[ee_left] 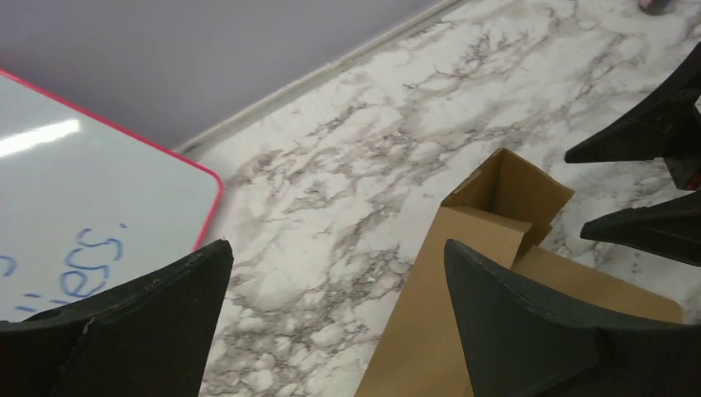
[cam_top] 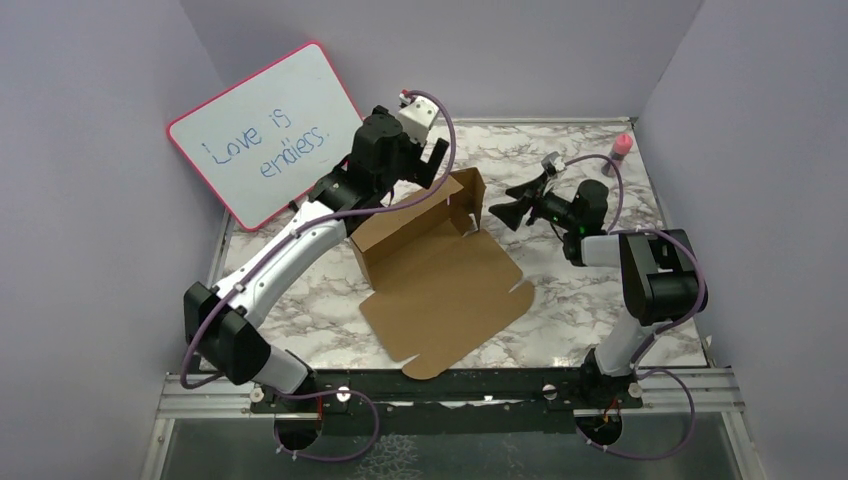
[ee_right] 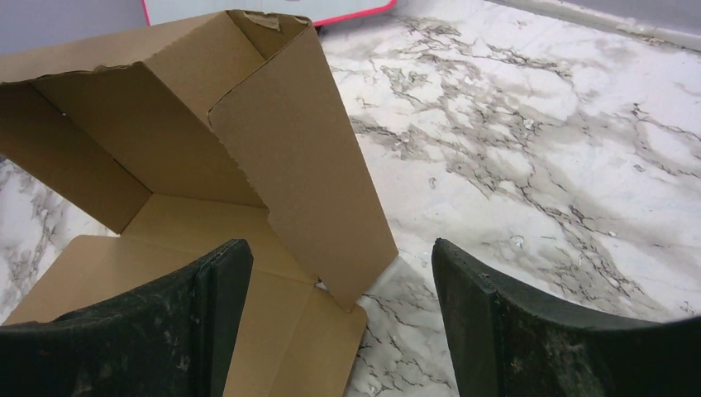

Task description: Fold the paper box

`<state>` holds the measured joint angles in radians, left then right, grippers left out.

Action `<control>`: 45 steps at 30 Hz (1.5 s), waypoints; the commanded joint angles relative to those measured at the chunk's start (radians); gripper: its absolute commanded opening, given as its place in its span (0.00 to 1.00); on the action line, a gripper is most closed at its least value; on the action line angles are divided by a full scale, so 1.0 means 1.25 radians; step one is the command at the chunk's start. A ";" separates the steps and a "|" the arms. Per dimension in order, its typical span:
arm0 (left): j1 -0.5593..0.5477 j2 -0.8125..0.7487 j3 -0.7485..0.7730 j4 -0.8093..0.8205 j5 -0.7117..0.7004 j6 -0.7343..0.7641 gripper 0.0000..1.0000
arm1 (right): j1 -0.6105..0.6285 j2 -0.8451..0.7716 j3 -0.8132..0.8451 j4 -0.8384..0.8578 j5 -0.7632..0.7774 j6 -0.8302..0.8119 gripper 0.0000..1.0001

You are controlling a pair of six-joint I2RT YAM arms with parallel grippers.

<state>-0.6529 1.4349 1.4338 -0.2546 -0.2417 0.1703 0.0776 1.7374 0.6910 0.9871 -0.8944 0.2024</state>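
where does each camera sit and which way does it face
top: high behind the left arm and right arm, looking down on table, box, whiteboard
left wrist: on left arm, facing the far wall past the box; left fingers show
right wrist: facing into the box; right fingers show
shared: box and whiteboard in all three

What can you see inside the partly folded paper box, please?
Only bare cardboard floor and walls show inside the paper box; nothing visible lies there. The right hand's fingers cover part of its floor in the wrist view.
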 commanded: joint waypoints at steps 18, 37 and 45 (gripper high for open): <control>0.098 0.255 0.149 -0.149 0.423 -0.189 0.90 | -0.002 0.156 0.266 -0.249 -0.162 -0.192 0.82; 0.098 0.344 0.204 -0.231 0.477 -0.162 0.70 | 0.036 0.240 0.387 -0.341 -0.264 -0.234 0.84; 0.098 0.342 0.205 -0.240 0.439 -0.161 0.70 | 0.043 0.126 0.257 -0.257 -0.089 -0.194 0.53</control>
<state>-0.5304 1.8450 1.6680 -0.5137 0.3367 -0.0540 0.1226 1.9999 1.0908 0.6067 -1.1316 -0.0570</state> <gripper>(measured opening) 0.703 0.609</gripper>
